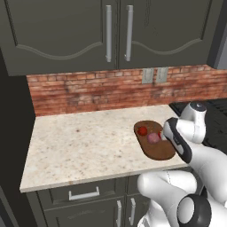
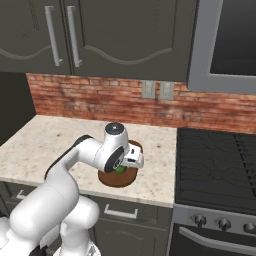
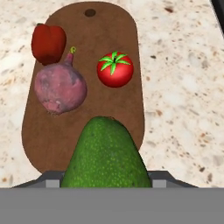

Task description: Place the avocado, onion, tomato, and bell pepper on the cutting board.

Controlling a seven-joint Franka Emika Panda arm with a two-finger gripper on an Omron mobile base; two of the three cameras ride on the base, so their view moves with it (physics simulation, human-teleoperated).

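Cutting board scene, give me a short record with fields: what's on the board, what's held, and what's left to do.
surface: cutting board on the speckled counter
on board: bell pepper, onion, tomato
contact: bell pepper and onion look touching; tomato apart
held: avocado in the gripper, over the board's near end
jaws: mostly hidden behind the avocado
left to do: set the avocado down on the board
nearby: stove to the right

This is a home kitchen. Dark cabinets (image 1: 66, 31) with long metal handles (image 1: 108, 33) hang above a red brick wall (image 1: 88, 93) that carries two power outlets (image 2: 156, 90). A pale speckled stone countertop (image 1: 80, 146) sits over drawers (image 1: 84, 193), with a black stove (image 2: 217, 170) and its knobs (image 2: 200, 220) beside it.
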